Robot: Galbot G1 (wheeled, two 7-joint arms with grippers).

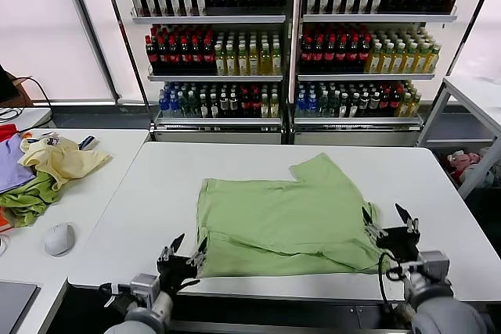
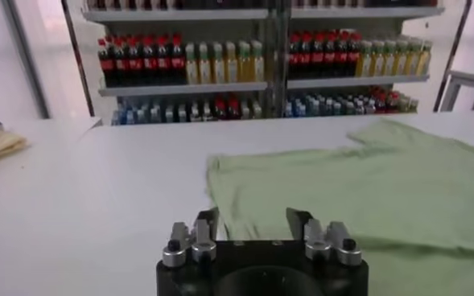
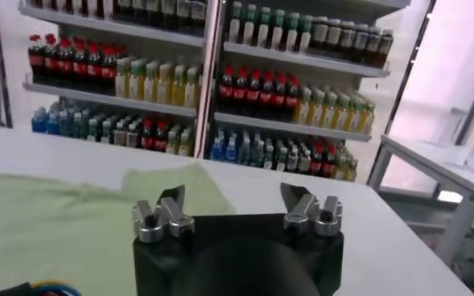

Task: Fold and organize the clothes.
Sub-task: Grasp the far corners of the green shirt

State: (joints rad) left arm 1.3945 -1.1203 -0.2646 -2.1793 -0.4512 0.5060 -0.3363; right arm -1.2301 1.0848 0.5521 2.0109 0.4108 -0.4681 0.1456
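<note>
T-shirt [image 1: 282,217], light green, lies partly folded on the white table [image 1: 156,185], its near hem doubled over along the front edge and one sleeve sticking out toward the far side. Closest in are both claws. Left gripper [image 1: 185,254] hovers at the shirt's near-left corner, fingers spread with nothing between them. Right gripper [image 1: 389,220] is at the near-right corner, fingers also spread wide and holding nothing (its tips are over the cloth's edge, and I can't tell whether they touch it).

Switch to the left wrist view: the left gripper [image 2: 253,221] points across the tabletop with the T-shirt [image 2: 365,193] stretching ahead of it, its fold edge plain to see. The right wrist view gives the right gripper [image 3: 237,201] over the cloth [image 3: 59,225], plus a second white table [image 3: 438,161] off beyond the first.

The head view catches the side table on the left [image 1: 102,146]: one computer mouse [image 1: 59,238], and a pile of three cloths, one pale yellow garment [image 1: 63,158], one darker green cloth [image 1: 31,197], one purple cloth [image 1: 9,163].

Farthest back, two shelving units [image 1: 293,44] stand side by side, each showing three tiers of bottles (far too many to count), dark, red, yellow and blue.
</note>
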